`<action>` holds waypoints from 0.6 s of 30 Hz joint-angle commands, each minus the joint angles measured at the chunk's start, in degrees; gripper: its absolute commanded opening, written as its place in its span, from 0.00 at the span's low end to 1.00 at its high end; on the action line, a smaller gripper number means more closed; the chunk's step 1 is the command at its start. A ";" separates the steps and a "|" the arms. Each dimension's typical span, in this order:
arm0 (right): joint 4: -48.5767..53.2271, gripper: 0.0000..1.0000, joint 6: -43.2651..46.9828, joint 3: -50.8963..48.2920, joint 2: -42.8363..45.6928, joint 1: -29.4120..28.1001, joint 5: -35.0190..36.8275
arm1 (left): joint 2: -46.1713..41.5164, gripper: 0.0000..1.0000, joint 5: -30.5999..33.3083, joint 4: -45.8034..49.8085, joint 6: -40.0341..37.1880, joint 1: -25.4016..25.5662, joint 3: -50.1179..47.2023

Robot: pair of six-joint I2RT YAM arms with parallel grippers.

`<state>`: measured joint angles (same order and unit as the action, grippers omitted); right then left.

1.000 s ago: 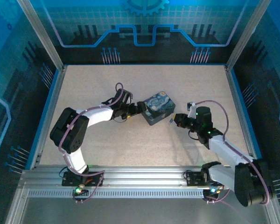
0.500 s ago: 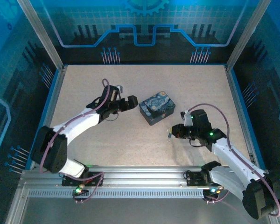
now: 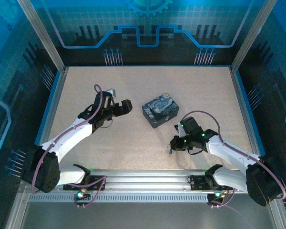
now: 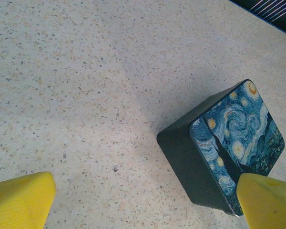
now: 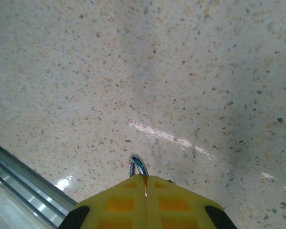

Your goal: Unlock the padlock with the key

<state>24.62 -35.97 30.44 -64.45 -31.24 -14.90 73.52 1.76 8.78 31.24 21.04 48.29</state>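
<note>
L gripper (image 3: 127, 106) wide open, near tin (image 3: 160, 109), not touching. R gripper (image 3: 172, 144) pinched shut on padlock (image 5: 137, 166), shackle poking out, low over table (image 3: 128, 143), tin well apart.

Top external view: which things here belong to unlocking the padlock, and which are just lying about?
Belongs to the job:
- right pincer, shut on a small silvery loop, possibly the padlock's shackle, too little showing to be sure
- left pincer, open and holding nothing

Just lying about:
- painted tin, standing alone on the table, touched by neither pincer
</note>
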 commanded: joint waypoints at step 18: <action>-9.92 0.02 -0.25 2.00 -11.06 -1.71 -0.30 | -3.82 0.99 0.96 2.03 -1.61 -2.27 -1.50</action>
<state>16.36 -35.97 31.31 -74.70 -32.01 -14.13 71.40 1.78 9.63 31.05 19.59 47.55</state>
